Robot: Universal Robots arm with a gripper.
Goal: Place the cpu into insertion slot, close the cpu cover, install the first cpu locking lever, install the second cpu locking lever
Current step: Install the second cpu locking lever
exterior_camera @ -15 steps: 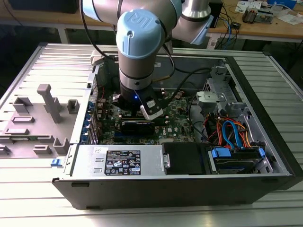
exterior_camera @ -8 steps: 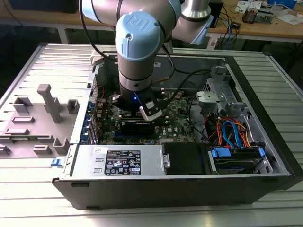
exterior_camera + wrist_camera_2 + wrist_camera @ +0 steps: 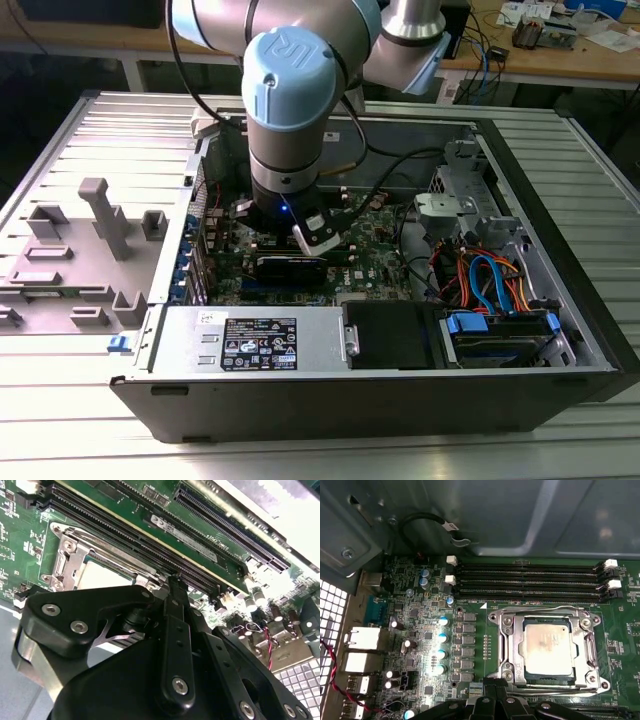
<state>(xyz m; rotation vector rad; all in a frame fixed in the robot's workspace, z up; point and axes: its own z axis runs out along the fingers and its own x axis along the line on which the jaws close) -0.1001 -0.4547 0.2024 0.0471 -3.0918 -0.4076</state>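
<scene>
The cpu (image 3: 547,647) lies flat in the insertion slot (image 3: 545,678), its dull silver top showing through the window of the cpu cover (image 3: 512,647). The cover is folded down over it. A thin wire lever (image 3: 540,609) runs along the cover's edge. In the first wrist view my gripper (image 3: 494,685) hangs just beside the socket's edge, shut with nothing in it. The second wrist view has the gripper (image 3: 175,580) tips together above the board, next to the cpu (image 3: 102,575) and cover (image 3: 67,560). In the exterior view the gripper (image 3: 310,238) is low inside the open computer case.
Long black memory slots (image 3: 530,580) run beside the socket. A black card (image 3: 290,265) lies just in front of the gripper. A power supply box (image 3: 250,340), bundled cables (image 3: 490,280) and the case walls (image 3: 560,250) hem in the board. A grey fixture tray (image 3: 80,250) sits outside the case.
</scene>
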